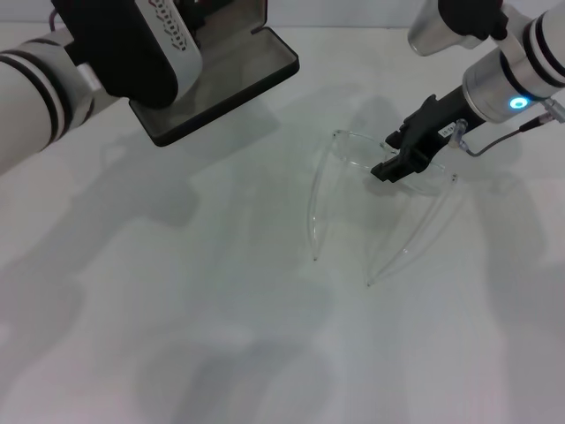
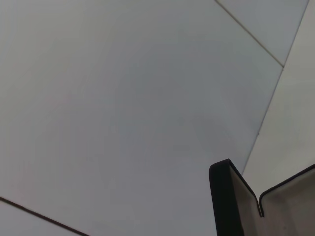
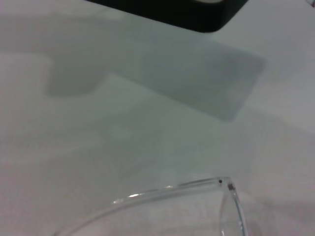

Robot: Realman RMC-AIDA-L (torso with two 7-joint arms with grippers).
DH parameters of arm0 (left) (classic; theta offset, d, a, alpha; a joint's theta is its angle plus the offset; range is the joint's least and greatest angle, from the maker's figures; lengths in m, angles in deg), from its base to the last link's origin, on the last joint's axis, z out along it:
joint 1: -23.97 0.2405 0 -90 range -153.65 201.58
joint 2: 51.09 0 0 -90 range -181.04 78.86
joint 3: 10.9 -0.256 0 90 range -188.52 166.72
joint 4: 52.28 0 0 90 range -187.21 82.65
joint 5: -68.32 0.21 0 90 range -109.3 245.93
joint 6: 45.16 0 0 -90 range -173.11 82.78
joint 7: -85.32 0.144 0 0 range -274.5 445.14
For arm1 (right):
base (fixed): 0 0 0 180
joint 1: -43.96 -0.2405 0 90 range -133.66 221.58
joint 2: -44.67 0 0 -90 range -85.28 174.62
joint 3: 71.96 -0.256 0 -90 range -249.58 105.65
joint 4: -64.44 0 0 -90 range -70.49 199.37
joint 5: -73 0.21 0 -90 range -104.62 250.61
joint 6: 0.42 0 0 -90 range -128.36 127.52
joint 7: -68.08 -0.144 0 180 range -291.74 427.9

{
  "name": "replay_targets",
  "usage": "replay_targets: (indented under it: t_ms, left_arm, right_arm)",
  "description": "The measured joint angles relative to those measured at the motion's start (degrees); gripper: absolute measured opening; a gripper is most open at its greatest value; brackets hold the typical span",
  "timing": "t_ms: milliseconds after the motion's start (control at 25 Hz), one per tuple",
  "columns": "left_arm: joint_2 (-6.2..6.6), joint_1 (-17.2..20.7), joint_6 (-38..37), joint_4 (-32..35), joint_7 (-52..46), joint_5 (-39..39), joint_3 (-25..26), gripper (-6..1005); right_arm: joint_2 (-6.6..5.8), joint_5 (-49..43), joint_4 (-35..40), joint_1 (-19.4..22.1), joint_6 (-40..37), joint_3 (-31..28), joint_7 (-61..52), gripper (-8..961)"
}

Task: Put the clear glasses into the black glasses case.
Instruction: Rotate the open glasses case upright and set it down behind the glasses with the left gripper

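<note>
The clear glasses (image 1: 351, 166) sit on the white table right of centre, front towards the back, with their thin arms reaching towards me. My right gripper (image 1: 385, 156) is open and low at the glasses' front bar, one finger on each side of it. One hinge corner of the glasses (image 3: 173, 189) shows in the right wrist view. The black glasses case (image 1: 252, 71) is held open in the air at the back left, grey lining up. My left gripper (image 1: 181, 44) holds the case's left part and hides it. The left wrist view shows only an edge of the case (image 2: 227, 201).
The white table (image 1: 177, 291) stretches bare in front of the glasses and the case. The case's dark edge (image 3: 197, 14) shows beyond the glasses in the right wrist view. A thin seam (image 2: 266, 113) crosses the white surface in the left wrist view.
</note>
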State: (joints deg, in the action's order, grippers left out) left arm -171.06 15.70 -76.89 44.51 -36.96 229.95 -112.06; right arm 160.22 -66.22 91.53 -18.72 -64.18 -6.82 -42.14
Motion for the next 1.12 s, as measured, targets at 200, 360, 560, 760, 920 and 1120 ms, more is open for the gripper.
replay_targets:
  t_ms: [200, 360, 560, 760, 920, 1120]
  left_arm:
    - [0.01, -0.04, 1.18, -0.88, 0.01, 0.00, 0.00, 179]
    - [0.00, -0.15, 1.59, -1.19, 0.07, 0.00, -0.09, 180]
    - [0.02, -0.08, 1.59, -1.19, 0.11, 0.09, -0.20, 181]
    - [0.05, -0.15, 2.25, -2.37, 0.12, 0.51, -0.12, 182]
    - [0.03, -0.05, 3.54, -2.88, 0.12, 0.53, -0.12, 183]
    - [0.11, -0.15, 4.62, -3.45, 0.12, 0.63, -0.06, 185]
  right_arm:
    - [0.22, 0.00, -0.67, -0.05, 1.00, 0.20, 0.00, 551]
    - [0.34, 0.00, -1.55, -0.14, 1.62, 0.04, 0.00, 536]
    - [0.39, 0.16, -1.71, 0.22, 2.39, -0.06, -0.11, 433]
    - [0.38, 1.56, -0.07, 2.08, 3.91, 0.13, 0.08, 223]
    - [0.34, 1.59, 0.42, 2.57, 3.41, 0.06, -0.40, 106]
    - [0.39, 1.95, 4.69, 4.98, 0.31, 0.11, -0.40, 98]
